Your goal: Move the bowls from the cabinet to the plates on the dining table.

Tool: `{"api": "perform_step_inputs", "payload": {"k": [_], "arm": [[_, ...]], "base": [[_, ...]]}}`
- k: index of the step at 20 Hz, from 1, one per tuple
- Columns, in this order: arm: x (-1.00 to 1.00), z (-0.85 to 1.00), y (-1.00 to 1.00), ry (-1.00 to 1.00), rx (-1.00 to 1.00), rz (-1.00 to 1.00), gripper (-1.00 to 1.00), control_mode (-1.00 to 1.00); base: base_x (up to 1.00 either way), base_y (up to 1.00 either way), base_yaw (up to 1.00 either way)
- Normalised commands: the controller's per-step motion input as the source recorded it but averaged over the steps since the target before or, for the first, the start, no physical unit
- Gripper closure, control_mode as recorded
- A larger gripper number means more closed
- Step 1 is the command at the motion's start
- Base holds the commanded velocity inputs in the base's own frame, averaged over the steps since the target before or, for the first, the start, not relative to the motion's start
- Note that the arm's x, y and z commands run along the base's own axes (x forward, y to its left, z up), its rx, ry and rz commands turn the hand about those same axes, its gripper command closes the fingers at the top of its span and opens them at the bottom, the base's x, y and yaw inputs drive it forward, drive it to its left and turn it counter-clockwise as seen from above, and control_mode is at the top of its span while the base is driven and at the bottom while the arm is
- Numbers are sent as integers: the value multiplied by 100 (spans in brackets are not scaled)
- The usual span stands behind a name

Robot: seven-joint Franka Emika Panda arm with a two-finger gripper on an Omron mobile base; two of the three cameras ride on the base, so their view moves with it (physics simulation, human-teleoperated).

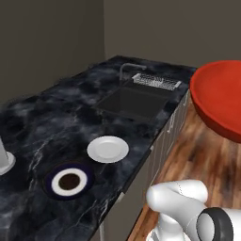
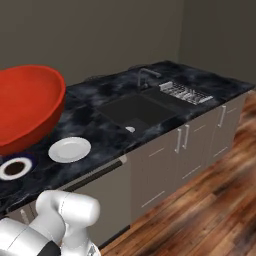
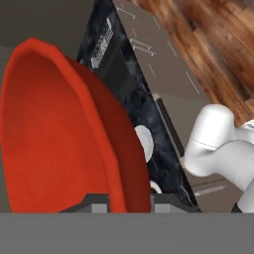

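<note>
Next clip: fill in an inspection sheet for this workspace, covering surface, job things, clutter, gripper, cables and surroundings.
Surface: black marble dining table with sink.
Job things: red bowl held up off the table; white plate bare; brown bowl sits in a second white plate near the table's front edge.
Clutter: dish rack beside sink; faucet; white cylinder at table's left.
Gripper: gripper shut on red bowl's rim.
Cables: nothing seen.
Surroundings: wood floor, grey walls.
</note>
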Motion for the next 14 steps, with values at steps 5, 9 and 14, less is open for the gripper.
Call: {"api": "perform_step_inputs", "payload": {"k": [5,9,14], "arm": [[0,0,0,0,0,0,100,100],[0,0,0,0,0,0,100,100],[0,0,0,0,0,0,100,100]], "base": [[83,53,17],[89,16,25],[61,-1,41]]}}
